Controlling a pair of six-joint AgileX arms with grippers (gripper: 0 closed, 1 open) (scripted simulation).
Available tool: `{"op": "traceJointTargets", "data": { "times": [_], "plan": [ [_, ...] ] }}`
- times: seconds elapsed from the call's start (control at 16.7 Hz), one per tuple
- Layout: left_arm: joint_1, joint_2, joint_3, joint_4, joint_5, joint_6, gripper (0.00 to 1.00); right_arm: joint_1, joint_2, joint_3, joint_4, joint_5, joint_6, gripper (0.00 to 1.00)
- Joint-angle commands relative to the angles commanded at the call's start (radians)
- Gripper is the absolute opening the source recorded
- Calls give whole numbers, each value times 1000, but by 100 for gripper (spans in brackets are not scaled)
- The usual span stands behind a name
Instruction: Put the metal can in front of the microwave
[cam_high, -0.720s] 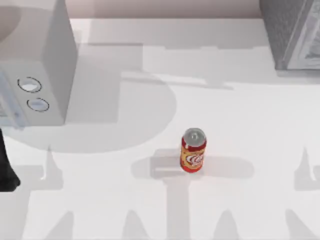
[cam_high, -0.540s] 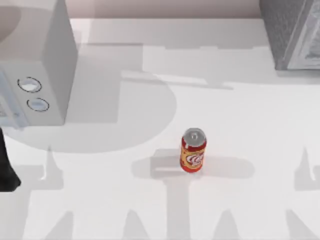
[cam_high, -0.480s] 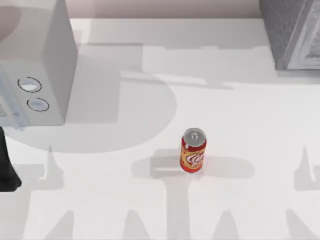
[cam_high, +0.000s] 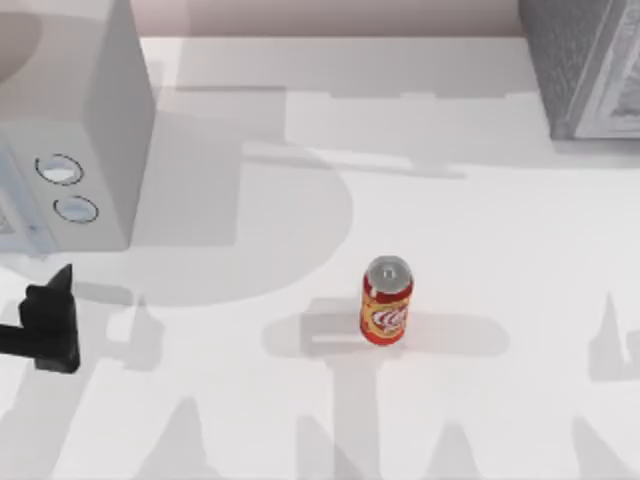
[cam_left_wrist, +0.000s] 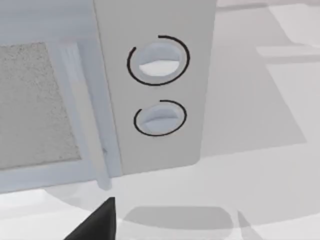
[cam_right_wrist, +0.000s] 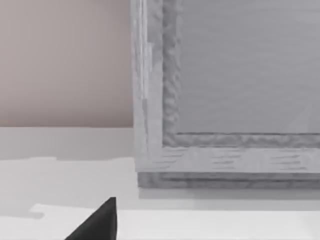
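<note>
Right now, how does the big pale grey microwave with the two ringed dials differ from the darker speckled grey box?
The pale grey microwave stands at the table's left; the darker speckled grey box stands at the far right corner. The microwave is smooth, the box rough and speckled. The microwave's front carries two round dials; the box's visible front has a plain framed panel. Both are large, boxy and upright.

A metal can (cam_high: 387, 301) with a shiny silver top and a glossy red and orange-yellow label stands on a smooth, matt white tabletop (cam_high: 480, 220). The microwave (cam_high: 95, 120) has a matt pale grey casing and a bluish speckled glass front; the darker grey box (cam_high: 580, 65) looks rough and speckled.
</note>
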Motion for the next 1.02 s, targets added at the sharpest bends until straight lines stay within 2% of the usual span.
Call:
{"op": "traceJointTargets", "data": {
  "times": [0.24,0.66,1.02],
  "plan": [
    [-132,362,301,-231,-2,9,100,0,0,0,0,0,0,100],
    [-378,1026,930,-651,-2,8,100,0,0,0,0,0,0,100],
    [-548,1498,1438,-936,3,-9,100,0,0,0,0,0,0,100]
  ]
}}
